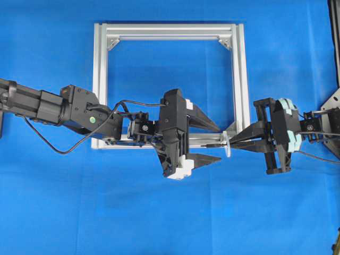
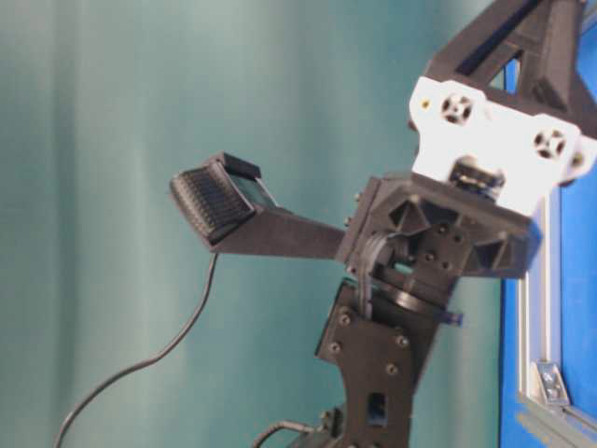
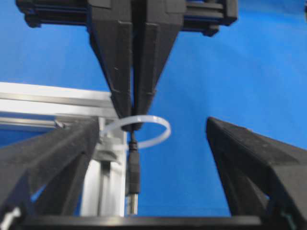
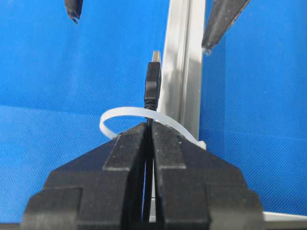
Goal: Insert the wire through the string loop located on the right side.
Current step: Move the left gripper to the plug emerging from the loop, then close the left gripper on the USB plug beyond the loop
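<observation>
Blue cloth covers the desk (image 1: 53, 212) under the aluminium frame (image 1: 99, 79). The left gripper (image 1: 215, 142) hangs level, fingers spread wide, clear of the wire (image 4: 152, 84). The right gripper (image 4: 148, 132) holds level opposite, fingers clamped on the wire. The plug sits inside the string loop (image 4: 120, 115) at the frame's lower right corner; pulling straight along the rail, slowly, should keep it threaded.

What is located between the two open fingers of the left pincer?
In the left wrist view, the wire's plug and the string loop lie between them, with the shut right pincer gripping the wire.
</observation>
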Action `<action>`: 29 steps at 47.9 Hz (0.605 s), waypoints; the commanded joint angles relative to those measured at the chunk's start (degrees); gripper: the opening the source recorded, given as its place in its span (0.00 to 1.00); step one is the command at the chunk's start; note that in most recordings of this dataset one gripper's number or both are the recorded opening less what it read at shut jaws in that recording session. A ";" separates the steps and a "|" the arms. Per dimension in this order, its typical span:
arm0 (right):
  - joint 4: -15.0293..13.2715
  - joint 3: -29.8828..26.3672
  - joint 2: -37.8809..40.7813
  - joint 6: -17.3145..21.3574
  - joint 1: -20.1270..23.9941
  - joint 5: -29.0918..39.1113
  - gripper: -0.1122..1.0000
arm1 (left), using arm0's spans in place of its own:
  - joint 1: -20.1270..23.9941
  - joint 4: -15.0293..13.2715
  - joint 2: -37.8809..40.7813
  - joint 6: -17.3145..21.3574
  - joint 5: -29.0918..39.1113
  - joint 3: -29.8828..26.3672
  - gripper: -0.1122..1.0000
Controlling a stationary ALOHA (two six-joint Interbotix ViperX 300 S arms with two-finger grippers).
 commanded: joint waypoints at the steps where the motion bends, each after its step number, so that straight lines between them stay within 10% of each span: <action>1: 0.09 -0.88 -0.26 -0.09 -0.09 -0.62 0.07 | 0.09 0.09 -0.18 0.18 -0.09 -1.32 0.87; 29: 0.09 -0.79 -0.26 -0.18 -0.09 -0.62 0.07 | 0.18 0.09 5.01 0.18 -0.44 -2.02 0.87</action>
